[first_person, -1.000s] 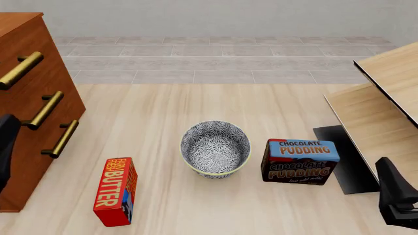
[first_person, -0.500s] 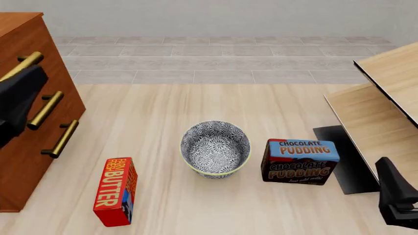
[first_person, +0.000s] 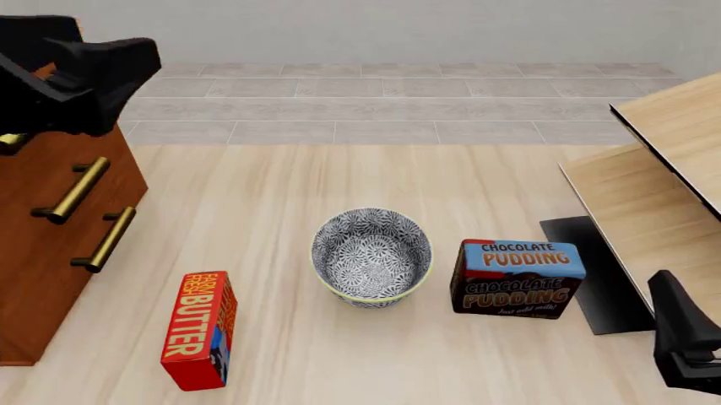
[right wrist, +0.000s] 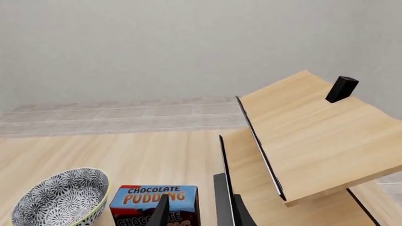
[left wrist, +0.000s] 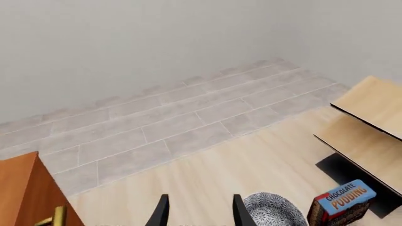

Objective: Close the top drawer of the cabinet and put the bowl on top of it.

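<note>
Standing at the left edge of the front view, the reddish-brown cabinet (first_person: 51,228) shows its drawer fronts with brass bar handles; the top drawer (first_person: 13,142) is almost wholly covered by the left arm, so only the tip of its handle shows and whether it is pushed in cannot be told. The left hand (left wrist: 197,212) is raised level with the cabinet's upper part, its two dark fingers (left wrist: 161,213) parted with nothing between them in the left wrist view, which also catches an orange corner of the cabinet and a stub of brass handle. The bowl (first_person: 372,256), blue-and-white patterned with a pale rim, sits upright on the light wooden desk (first_person: 282,186) near its middle, well apart from the cabinet. Just to the bowl's right stands a chocolate pudding box (first_person: 517,278), near it but not touching; to its left lies a red butter box (first_person: 201,329). The right hand (right wrist: 197,212) hangs low at the right edge of the front view, its fingers apart and empty, pointing toward the pudding box and bowl. Pale wooden shelving (first_person: 664,177) fills the right side, with a small black block (right wrist: 341,88) on its upper board.
</note>
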Controlling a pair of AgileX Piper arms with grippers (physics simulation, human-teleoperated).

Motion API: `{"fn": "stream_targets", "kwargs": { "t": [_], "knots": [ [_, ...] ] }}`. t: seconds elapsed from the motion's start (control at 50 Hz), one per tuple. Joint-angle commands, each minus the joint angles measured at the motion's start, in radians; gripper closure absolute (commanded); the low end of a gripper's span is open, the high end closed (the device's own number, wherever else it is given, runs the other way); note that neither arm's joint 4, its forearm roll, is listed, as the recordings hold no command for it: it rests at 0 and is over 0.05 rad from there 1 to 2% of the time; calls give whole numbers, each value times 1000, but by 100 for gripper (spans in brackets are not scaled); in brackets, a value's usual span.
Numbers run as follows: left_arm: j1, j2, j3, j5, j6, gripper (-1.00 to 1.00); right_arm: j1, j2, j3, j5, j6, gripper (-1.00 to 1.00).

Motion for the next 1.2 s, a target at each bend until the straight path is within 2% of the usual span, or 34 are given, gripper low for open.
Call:
{"fn": "stream_targets", "kwargs": {
  "t": [0.02,0.14,0.24,0.44,0.7,0.94,1.08,1.2],
  "knots": [
    [-30,154,-110,70,-39,-100,-2,-1,-2,0,3,-100],
    [-26,202,-120,70,-28,-100,-4,-1,0,-5,8,-100],
    [-29,275,-144,95,-46,-100,0,-1,-2,-5,6,-100],
    [-15,383,-176,135,-150,-100,-5,-2,0,-8,11,-100],
    [-8,442,-120,90,-151,-100,-3,-2,1,-12,11,-100],
    [-20,495,-125,69,-155,-100,-2,-3,1,-14,13,-100],
    [-1,533,-131,46,-123,-100,-4,-3,-2,-14,18,-100],
    [-3,561,-134,26,-122,-100,-3,-3,-1,-16,18,-100]
  ]
}}
